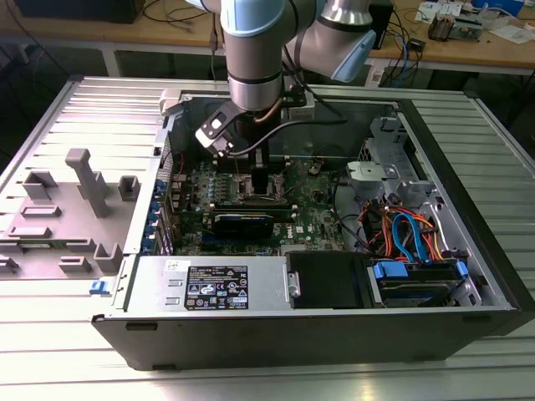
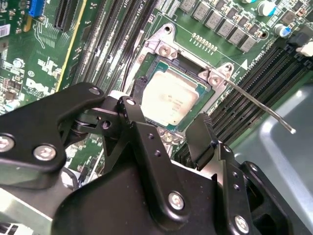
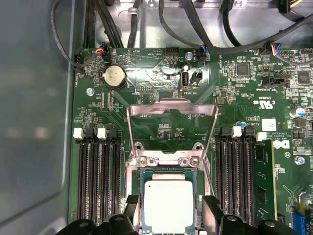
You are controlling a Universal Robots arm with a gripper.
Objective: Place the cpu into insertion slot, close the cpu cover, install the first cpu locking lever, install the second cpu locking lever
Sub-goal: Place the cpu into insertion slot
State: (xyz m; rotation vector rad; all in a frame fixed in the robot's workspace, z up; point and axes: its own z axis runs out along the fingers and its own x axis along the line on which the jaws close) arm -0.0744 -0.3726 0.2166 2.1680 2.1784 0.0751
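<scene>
The gripper (image 2: 166, 125) is hovering just above the socket with its black fingers (image 2: 138, 122) spread wide. One is standing off each side of the cpu (image 2: 168, 100), and there is clear space between each pad and the chip's edge. It is gripping nothing.

The cpu is lying flat in the insertion slot (image 2: 182, 66), silver-grey top up, with the dark socket frame showing around it.

Just beyond the chip, in the first wrist view, the cpu cover (image 3: 171, 103) is standing swung open from its hinge at the socket's far rim. The green board is showing through its square cut-out, and the cover is not down over the chip.

In the second wrist view a thin wire locking lever (image 2: 259, 107) is sticking out from one corner of the socket, released and angling over the memory slots (image 3: 98, 181) that are flanking the socket on both sides. Further along the motherboard (image 3: 230, 98) a round coin battery (image 3: 113, 76) is sitting near the edge.

In the exterior view the arm (image 1: 255, 50) is reaching straight down into the open computer case (image 1: 468, 217). The case is lying on its side on a grey slatted table (image 1: 100, 109), with grey fixture blocks (image 1: 88, 180) standing at the exterior view's left.
</scene>
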